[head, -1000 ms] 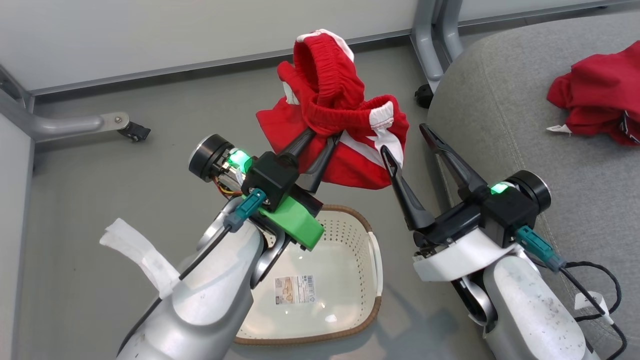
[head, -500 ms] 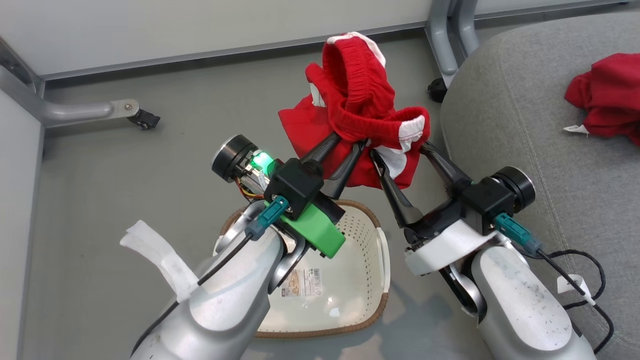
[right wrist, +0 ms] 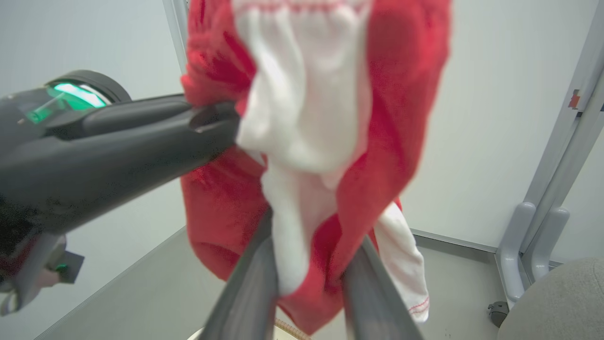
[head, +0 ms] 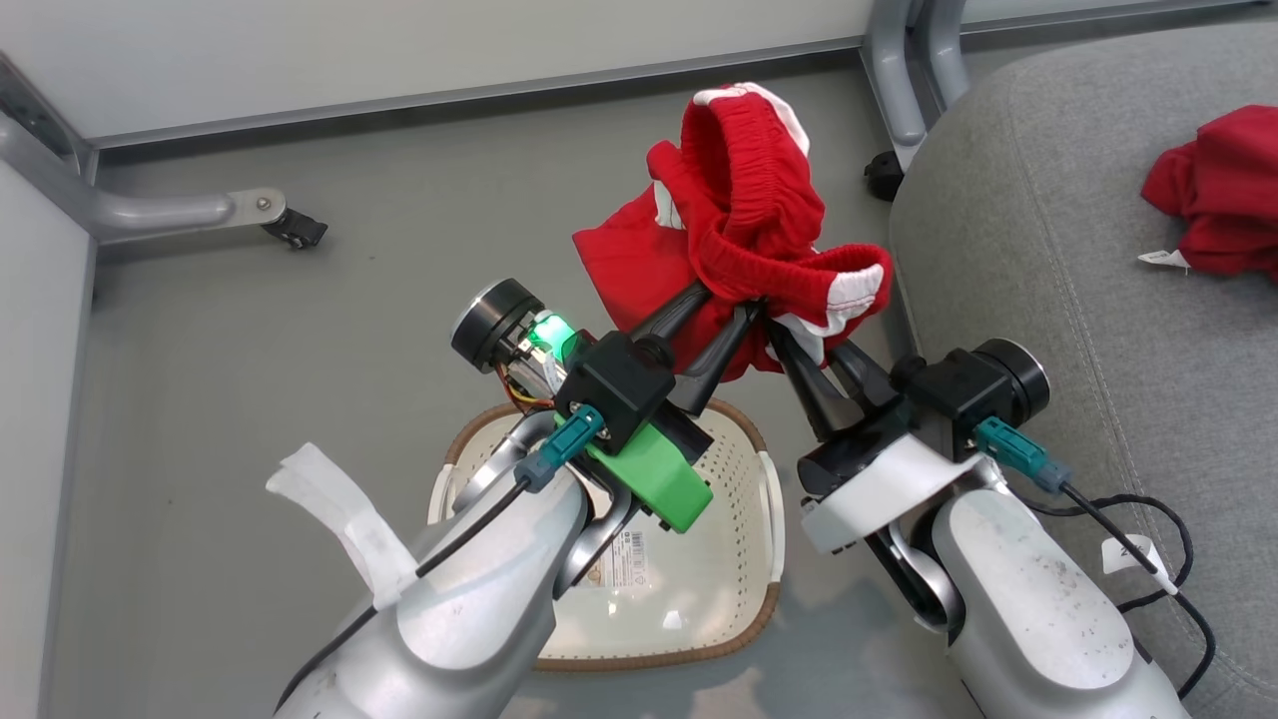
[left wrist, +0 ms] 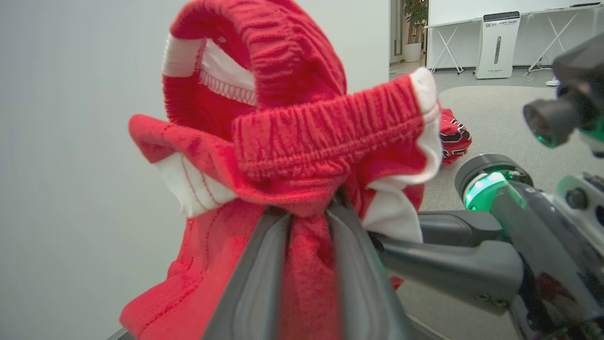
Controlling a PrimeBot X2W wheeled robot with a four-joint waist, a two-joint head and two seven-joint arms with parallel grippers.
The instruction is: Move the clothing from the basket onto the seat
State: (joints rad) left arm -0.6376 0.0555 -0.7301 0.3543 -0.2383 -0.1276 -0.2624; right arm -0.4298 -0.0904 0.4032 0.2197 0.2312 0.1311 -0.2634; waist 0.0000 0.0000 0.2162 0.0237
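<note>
Held up above the basket, the red striped garment hangs from both your arms. Your left end effector grips its bunched elastic waistband, with its fingers pressed nearly together on the cloth. Your right end effector, just beside it, is closed around a white stripe of the same piece (fabric fills the narrow gap). The red jersey lies on the grey seat, well right of the basket.

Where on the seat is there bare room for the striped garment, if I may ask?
The seat is bare from its left edge, by the right gripper, across to the jersey. Crowded: the far right under the jersey.
</note>
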